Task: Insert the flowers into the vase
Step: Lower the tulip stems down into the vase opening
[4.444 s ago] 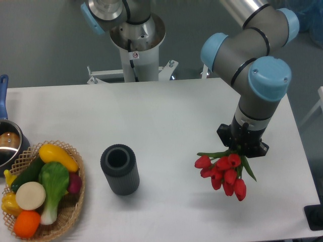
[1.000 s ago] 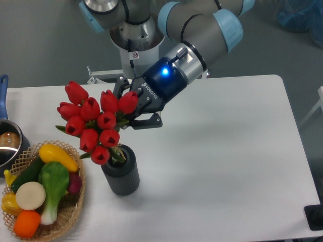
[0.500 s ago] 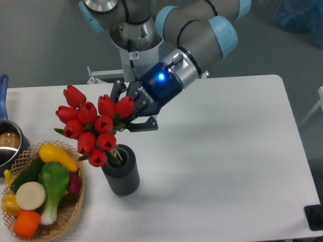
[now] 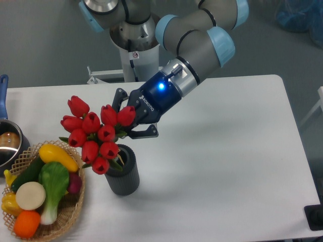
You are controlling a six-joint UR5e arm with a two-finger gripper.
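Observation:
The flowers (image 4: 94,132), a bunch of red tulip buds with green stems, lean up and to the left out of the mouth of the vase (image 4: 121,174). The vase is dark grey, ribbed and stands upright on the white table (image 4: 227,166). Stem ends reach into its mouth. My gripper (image 4: 129,121) sits just above and right of the vase, behind the buds. The buds hide its fingertips, so its grip on the stems does not show clearly.
A wicker basket (image 4: 75,201) of toy vegetables and fruit stands left of the vase, close to it. A steel pot (image 4: 7,143) with a blue handle sits at the left edge. The robot's base (image 4: 136,50) stands behind the table.
The gripper carried the flowers from the right side of the table over to the vase. In the last second the bunch shifted slightly right and down over the vase mouth.

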